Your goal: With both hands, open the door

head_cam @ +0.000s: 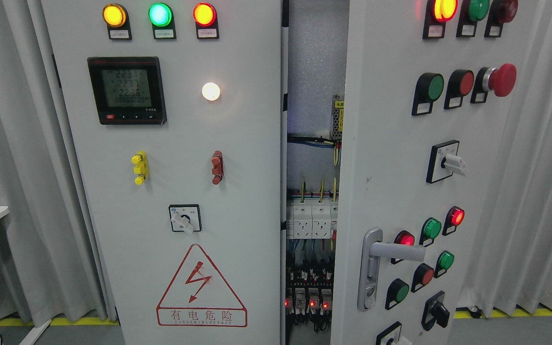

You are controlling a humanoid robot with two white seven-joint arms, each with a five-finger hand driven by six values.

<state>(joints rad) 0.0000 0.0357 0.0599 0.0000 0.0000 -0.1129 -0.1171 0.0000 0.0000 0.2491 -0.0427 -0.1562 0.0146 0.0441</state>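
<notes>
1. Neither robot hand shows anywhere in frame, so their state can't be told.
2. The pale grey right cabinet door [391, 158] is ajar at right of centre; a blind reach for its silver lever handle [391, 251] could bump the red mushroom stop button [501, 79].
3. The live wiring gap [312, 215] could snag fingers.

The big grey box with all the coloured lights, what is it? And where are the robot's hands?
This picture comes from a camera on a robot's head, so you see what it sees. The grey box is an electrical cabinet. Its left door has glowing lamps, a small number screen and a lightning warning sign. The right door, with buttons and a silver handle, is swung partly open. Through the gap you can see wires and switches inside. The robot's hands are not in the picture, so nothing is being held.
</notes>
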